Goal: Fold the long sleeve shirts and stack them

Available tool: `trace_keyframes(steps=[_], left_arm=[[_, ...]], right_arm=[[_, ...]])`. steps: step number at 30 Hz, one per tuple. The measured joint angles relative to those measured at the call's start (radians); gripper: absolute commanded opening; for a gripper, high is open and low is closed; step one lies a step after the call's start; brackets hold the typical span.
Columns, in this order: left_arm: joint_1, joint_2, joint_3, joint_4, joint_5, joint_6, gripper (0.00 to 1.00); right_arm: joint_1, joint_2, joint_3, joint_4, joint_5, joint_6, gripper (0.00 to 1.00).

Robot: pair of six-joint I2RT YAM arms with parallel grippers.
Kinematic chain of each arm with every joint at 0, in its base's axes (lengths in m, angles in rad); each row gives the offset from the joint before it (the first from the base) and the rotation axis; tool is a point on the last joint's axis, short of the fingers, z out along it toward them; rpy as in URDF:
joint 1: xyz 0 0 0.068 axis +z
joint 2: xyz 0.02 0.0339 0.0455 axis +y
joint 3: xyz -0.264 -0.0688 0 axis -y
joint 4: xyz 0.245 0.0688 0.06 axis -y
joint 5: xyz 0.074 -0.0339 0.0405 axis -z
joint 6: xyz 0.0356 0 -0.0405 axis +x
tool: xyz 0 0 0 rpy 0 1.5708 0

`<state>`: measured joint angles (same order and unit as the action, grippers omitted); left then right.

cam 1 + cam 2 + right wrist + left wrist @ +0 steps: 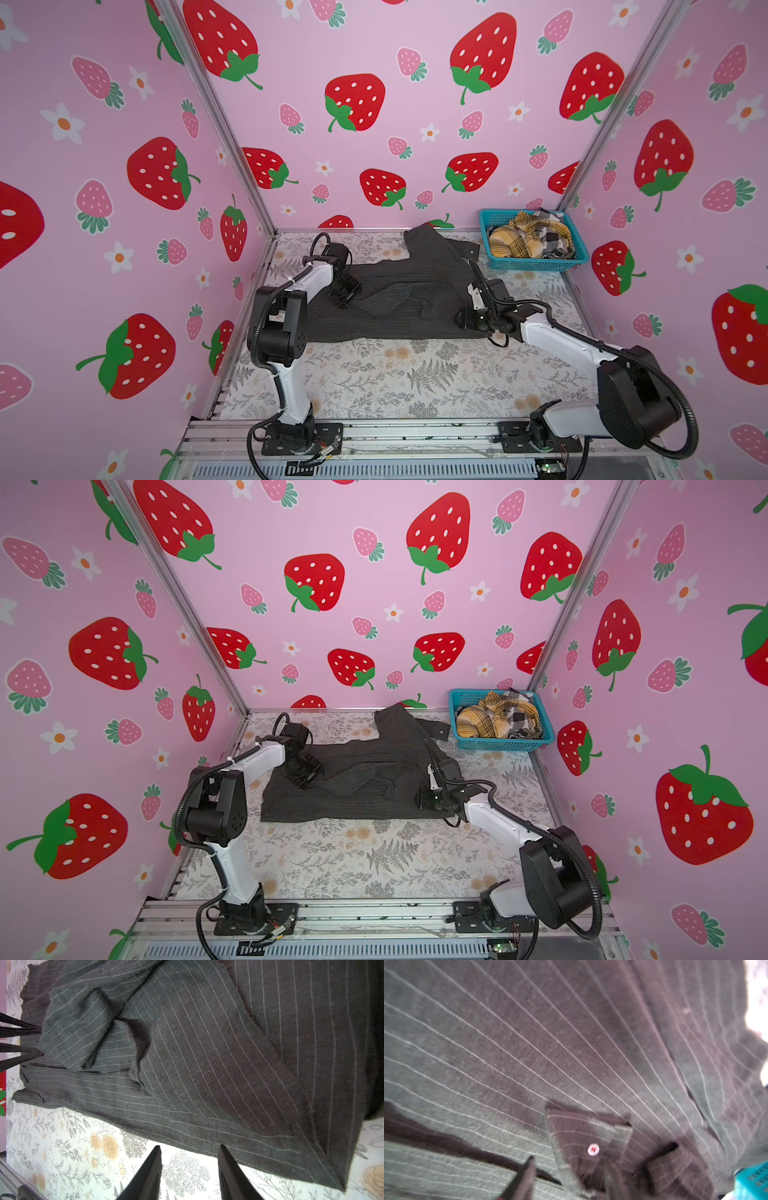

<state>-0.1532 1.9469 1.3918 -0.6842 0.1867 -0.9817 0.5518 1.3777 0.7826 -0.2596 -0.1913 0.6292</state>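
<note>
The first fold of the shirt (399,320) is judged to be in hand; nothing is being stacked yet. The shirt is lying spread across the rear half of the surface (415,374), with its body flat. One sleeve is crossing its middle and the other is trailing toward the back wall.

On the left, the left end effector (343,298) is being held low over the shirt's left part. In the left wrist view its fingers (529,1174) are being shown blurred, standing on either side of a buttoned cuff (579,1134). Whether the cuff is being pinched cannot be told.

On the right, the right end effector (189,1147) is being held at the shirt's near right corner. Its fingers are standing apart with bare surface showing between them, and their tips are just at the hem (187,1136). Nothing is being gripped there.

Further right, in the rear corner, the other shirts (523,243) are lying crumpled in a basket (536,264), not being handled.

For the next move, a firm pinch on cuff and hem is probably being called for. The cloth would then be lifted and carried over the body by both arms together, so that the fold line is kept straight. Limp cloth is being dealt with, so a shallow grip may slip.
</note>
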Motion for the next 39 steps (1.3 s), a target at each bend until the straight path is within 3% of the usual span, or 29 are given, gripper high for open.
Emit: trace_keyframes(steps=[5,8,13,17,23,25,29,34,39], left_arm=[[0.000,0.044,0.044,-0.007,-0.001,0.006,0.27],[0.002,0.045,0.055,-0.010,0.009,0.015,0.00],[0.003,0.024,0.057,-0.015,0.031,0.035,0.00],[0.001,-0.093,0.064,-0.029,0.024,0.103,0.00],[-0.027,-0.475,0.031,0.048,-0.011,0.275,0.00],[-0.036,-0.621,-0.029,0.093,-0.011,0.322,0.00],[-0.038,-0.818,-0.180,0.128,-0.011,0.353,0.00],[-0.037,-0.856,-0.312,0.125,-0.010,0.345,0.00],[-0.037,-0.858,-0.325,0.111,-0.013,0.342,0.00]], right_arm=[[0.000,-0.006,0.000,-0.006,0.000,0.006,0.55],[0.000,-0.006,0.003,-0.018,0.001,0.016,0.59],[0.000,-0.006,0.039,-0.035,0.007,0.047,0.65],[-0.009,0.007,0.092,-0.042,0.002,0.090,0.70],[-0.029,0.045,0.161,0.000,-0.070,0.197,0.82],[-0.031,0.050,0.156,0.046,-0.112,0.253,0.88],[-0.031,0.065,0.103,0.197,-0.190,0.384,0.90],[-0.033,0.123,-0.012,0.369,-0.255,0.541,0.89],[-0.035,0.100,-0.103,0.393,-0.252,0.613,0.89]])
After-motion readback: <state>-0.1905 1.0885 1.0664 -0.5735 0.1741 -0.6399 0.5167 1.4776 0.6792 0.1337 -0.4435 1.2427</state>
